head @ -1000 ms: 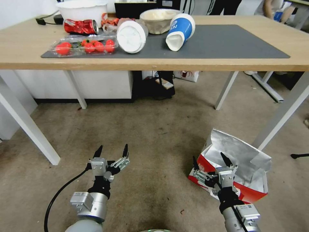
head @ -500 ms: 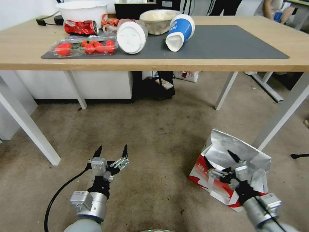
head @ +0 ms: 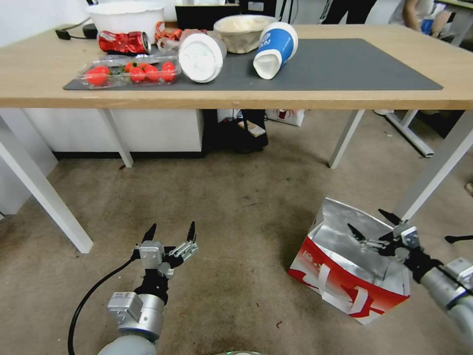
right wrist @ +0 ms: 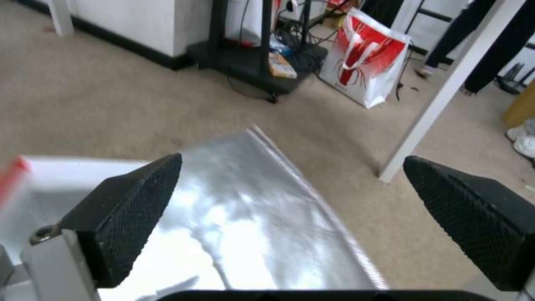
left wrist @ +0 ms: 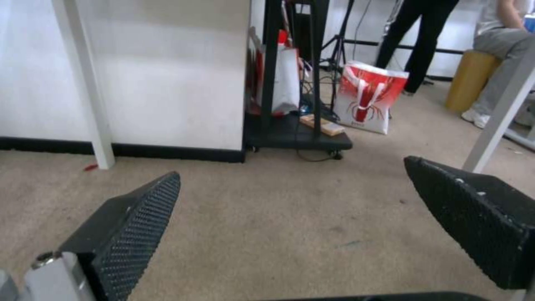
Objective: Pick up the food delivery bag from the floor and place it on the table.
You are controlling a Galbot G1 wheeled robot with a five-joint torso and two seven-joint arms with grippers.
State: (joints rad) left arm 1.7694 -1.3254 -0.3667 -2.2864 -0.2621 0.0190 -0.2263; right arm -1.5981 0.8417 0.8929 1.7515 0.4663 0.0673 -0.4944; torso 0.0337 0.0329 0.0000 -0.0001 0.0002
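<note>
Bag: The food delivery bag [head: 352, 276] sits on the floor [head: 236, 217], close to a white leg of the bench [head: 231, 96]. It is white with red swirls, and its top is open so the shiny silver lining shows. Its flat white handles hang down the red front side.

Right jaws: The right gripper [head: 375, 228] hangs over the open top of the bag, near the back silver flap. Its jaws are spread wide and hold nothing. In the right wrist view the right gripper [right wrist: 292, 188] has the silver flap under it, between the two black tips.

Left jaws: The left gripper [head: 170, 231] waits low over bare floor, well apart from the bag. Its jaws are wide open and hold nothing.

Bench: It carries a tray of tomatoes [head: 129, 70], a squashed red can [head: 124, 40], a blue and white cup [head: 276, 48] on its side and a big dark grey mat [head: 345, 61] with free room on it.

What could go wrong: The silver flap looks thin and floppy. If the jaws pinch only that edge, the paper could tear or slip out.

Another worry: The bag could tip or swing when it goes up, since it would hang from one side.

Also: The bench leg stands just beside the bag. A lift straight up could knock the arm or bag on the bench edge.
</note>
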